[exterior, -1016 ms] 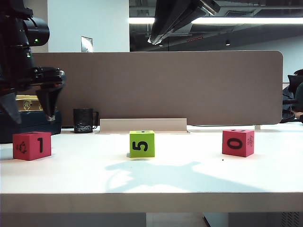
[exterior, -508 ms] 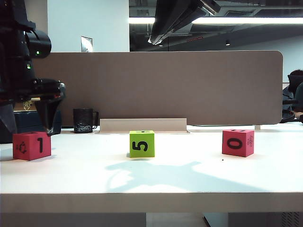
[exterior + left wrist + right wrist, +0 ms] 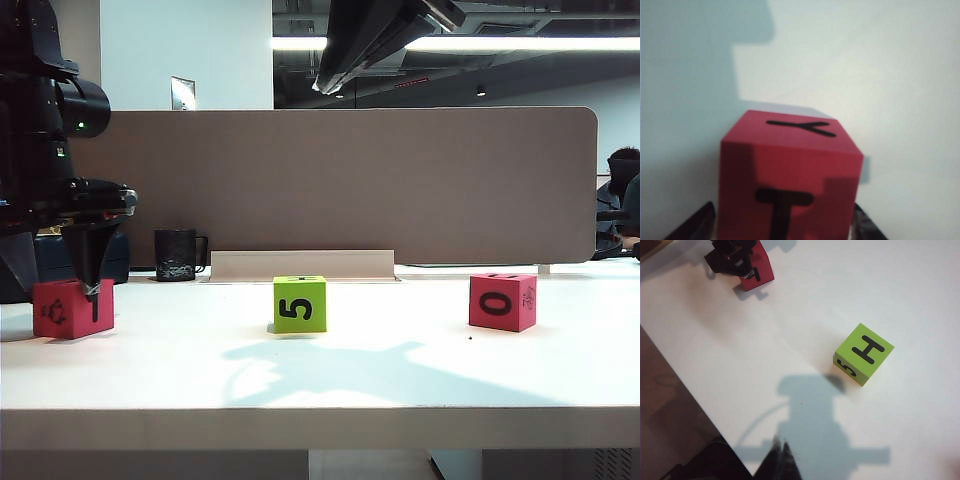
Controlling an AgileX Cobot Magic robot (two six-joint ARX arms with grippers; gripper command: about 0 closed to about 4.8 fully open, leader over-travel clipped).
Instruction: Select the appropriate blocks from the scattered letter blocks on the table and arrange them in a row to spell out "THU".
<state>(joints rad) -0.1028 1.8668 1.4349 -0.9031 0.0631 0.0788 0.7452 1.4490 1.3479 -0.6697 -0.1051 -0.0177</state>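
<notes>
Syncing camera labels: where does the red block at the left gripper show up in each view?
Exterior view: red block, far left on the table, between the left gripper's jaws.
Left wrist view: red block, low centre, T face.
Right wrist view: red block, far corner, under the left gripper.
Shared landmark: the left gripper.

The left gripper [image 3: 60, 300] now sits lower than a second ago, down around the red letter block [image 3: 72, 308] at the left end of the desk [image 3: 400, 370]. Its dark near finger [image 3: 93, 285] now overlaps only the top of the block's front face, and most of the "1" still shows below it. The jaws now flank the block on both sides.
</notes>
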